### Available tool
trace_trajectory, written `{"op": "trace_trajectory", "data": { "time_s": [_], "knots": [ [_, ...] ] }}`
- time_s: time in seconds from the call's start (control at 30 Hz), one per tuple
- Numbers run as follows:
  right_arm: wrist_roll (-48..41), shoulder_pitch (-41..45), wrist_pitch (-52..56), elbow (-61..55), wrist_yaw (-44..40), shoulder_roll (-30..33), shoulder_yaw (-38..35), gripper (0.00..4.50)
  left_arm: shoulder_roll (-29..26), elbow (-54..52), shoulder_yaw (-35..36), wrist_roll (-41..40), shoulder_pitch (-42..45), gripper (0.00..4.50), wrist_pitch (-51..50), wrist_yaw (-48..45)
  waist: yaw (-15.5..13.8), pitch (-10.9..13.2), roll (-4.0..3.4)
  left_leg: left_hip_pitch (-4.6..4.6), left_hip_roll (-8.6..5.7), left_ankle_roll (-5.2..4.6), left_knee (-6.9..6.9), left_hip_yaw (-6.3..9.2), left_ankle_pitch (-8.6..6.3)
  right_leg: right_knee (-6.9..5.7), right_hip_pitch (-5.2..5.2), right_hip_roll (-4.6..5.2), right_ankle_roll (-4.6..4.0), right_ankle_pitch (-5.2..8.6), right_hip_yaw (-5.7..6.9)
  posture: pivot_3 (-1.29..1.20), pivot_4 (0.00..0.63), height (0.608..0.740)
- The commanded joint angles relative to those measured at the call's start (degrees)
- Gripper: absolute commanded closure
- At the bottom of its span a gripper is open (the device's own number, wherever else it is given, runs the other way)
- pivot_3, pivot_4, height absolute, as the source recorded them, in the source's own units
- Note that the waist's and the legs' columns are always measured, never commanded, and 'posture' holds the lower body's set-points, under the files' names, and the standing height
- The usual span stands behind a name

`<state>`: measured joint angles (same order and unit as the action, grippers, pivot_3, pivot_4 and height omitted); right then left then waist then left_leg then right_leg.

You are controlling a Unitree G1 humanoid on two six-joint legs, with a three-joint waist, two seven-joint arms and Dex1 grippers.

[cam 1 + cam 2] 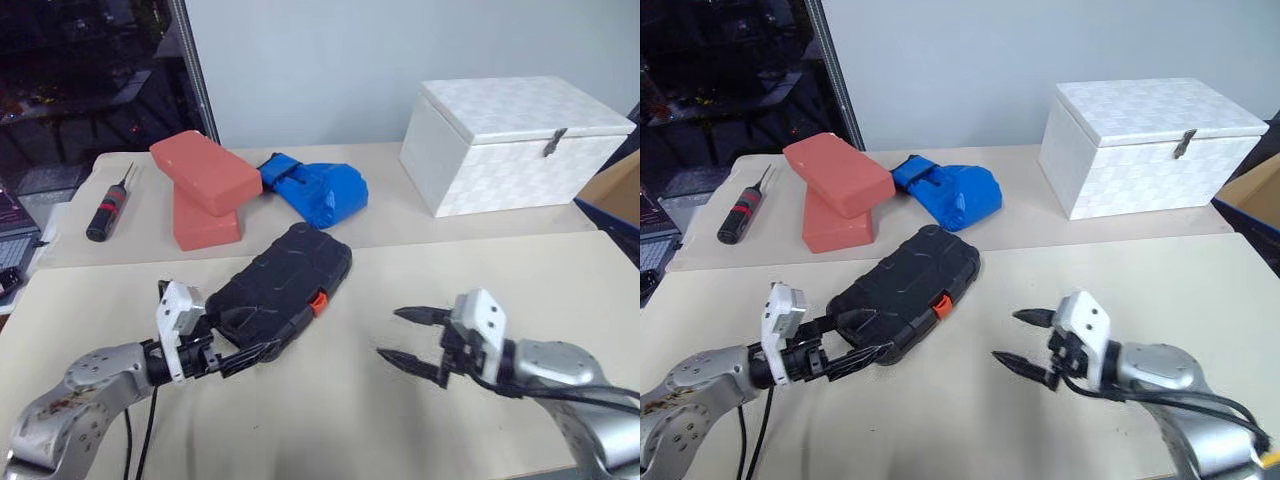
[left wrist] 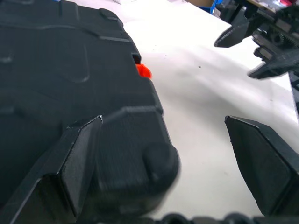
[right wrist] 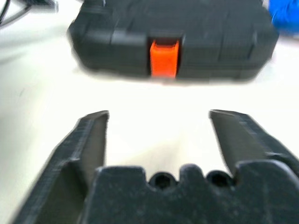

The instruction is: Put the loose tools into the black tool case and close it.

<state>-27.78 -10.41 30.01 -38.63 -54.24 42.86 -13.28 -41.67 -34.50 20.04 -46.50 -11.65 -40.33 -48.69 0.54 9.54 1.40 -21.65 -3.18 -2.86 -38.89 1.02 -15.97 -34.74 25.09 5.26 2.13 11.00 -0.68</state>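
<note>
The black tool case (image 1: 285,275) lies shut on the near table, its orange latch (image 1: 318,301) on the side facing my right gripper. My left gripper (image 1: 245,335) is open at the case's near corner (image 2: 154,163), and that corner sits between its fingers (image 2: 79,158). My right gripper (image 1: 390,333) hangs open over bare table to the right of the case, pointing at the latch (image 3: 164,58) and well apart from it. Nothing is in either gripper. The only loose tool in view is the screwdriver on the far table.
On the far table are two stacked red bricks (image 1: 205,175), a crumpled blue bag (image 1: 315,190), a white latched box (image 1: 510,140) and a black screwdriver with a red band (image 1: 108,210). A cardboard box (image 1: 615,190) stands at the right edge.
</note>
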Motion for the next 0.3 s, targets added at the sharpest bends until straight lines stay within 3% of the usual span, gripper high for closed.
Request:
{"op": "trace_trajectory", "data": {
  "time_s": [0.03,0.3],
  "knots": [
    [-3.0,-4.9,-4.5,-1.9,-3.4,1.0,-10.6,0.04,-2.6,-2.5,6.7,1.1,-7.4,0.0,2.4,-3.9,-0.1,0.0,0.03,-0.01,0.0,0.0,-0.02,-0.02,0.0,-0.01,0.0,0.01,0.01,0.01,-0.01,0.0,0.15,0.74],
    [-1.7,-10.1,-9.9,0.1,-3.4,0.3,-17.1,0.04,-0.7,-1.4,9.6,4.3,-17.2,0.0,9.1,-7.6,-1.0,0.1,0.1,0.19,0.1,0.16,-0.08,-0.04,-0.1,0.26,-0.38,0.16,0.03,0.05,0.0,0.0,0.15,0.74]
  ]
}}
